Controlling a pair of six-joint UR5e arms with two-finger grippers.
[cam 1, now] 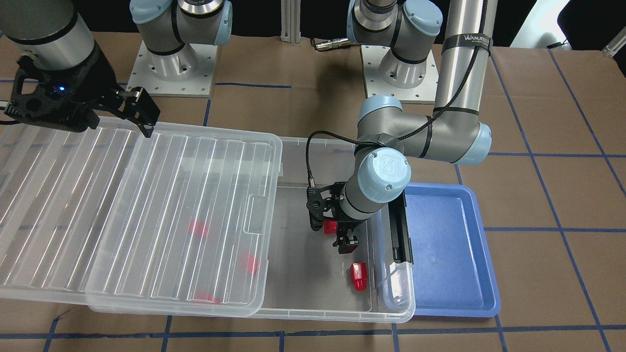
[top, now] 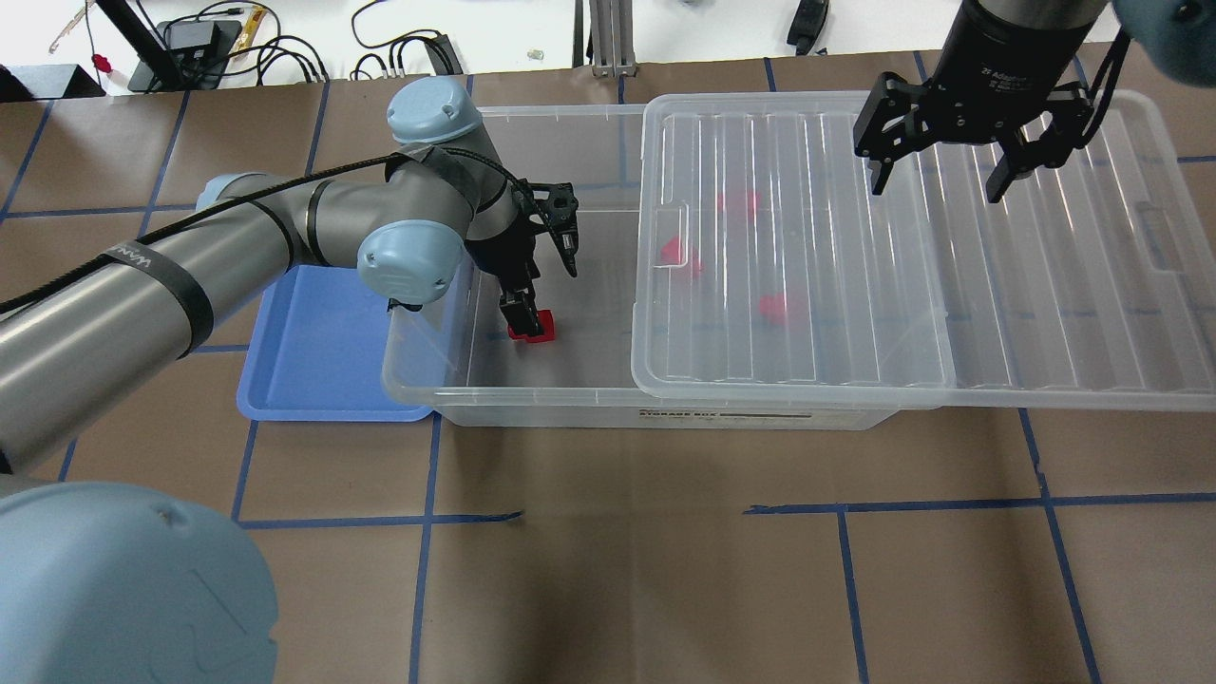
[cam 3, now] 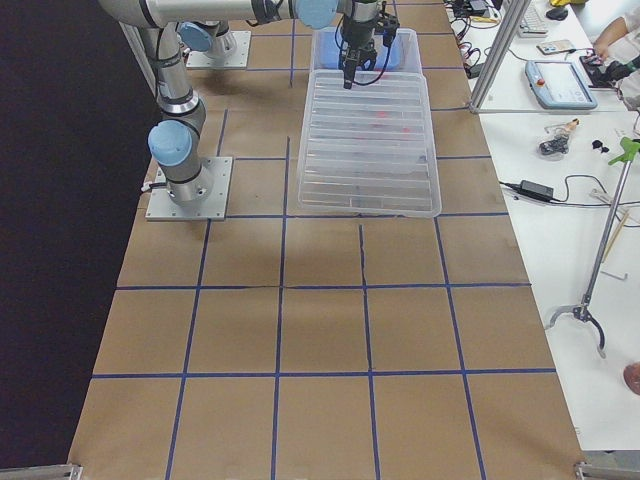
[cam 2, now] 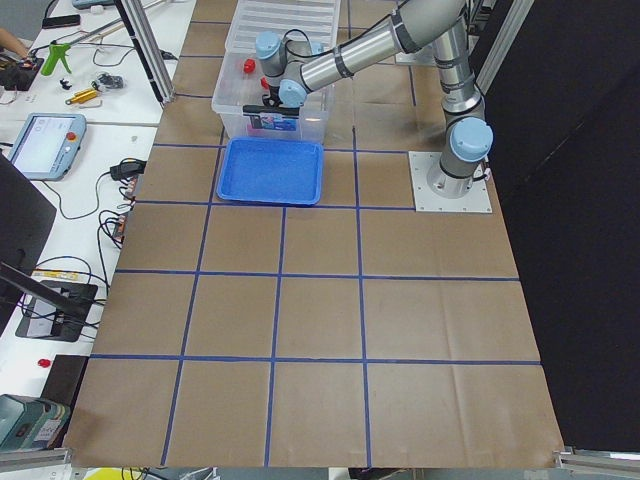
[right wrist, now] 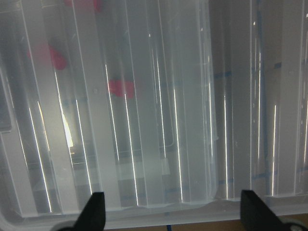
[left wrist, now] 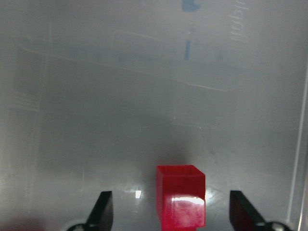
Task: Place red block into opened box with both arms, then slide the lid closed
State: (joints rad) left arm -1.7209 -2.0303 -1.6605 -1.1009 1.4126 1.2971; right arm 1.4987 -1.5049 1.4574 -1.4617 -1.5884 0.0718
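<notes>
Overhead: my left pincer (top: 544,283) hangs inside the uncovered end of the box (top: 532,404), jaws apart. The red block (top: 532,328) lies on the box floor just beneath it. My right pincer (top: 938,190), also spread wide, hovers over the lid (top: 1045,285), which covers the box's other end.

Left wrist: the block sits loose between the jaws, touching neither.

Front: a blue tray (cam 1: 450,244) rests on the counter (cam 1: 538,122) beside the box.

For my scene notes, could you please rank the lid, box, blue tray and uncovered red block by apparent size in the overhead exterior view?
1. lid and box: alike; box partly covered.
2. blue tray, partly hidden.
3. red block.
</notes>
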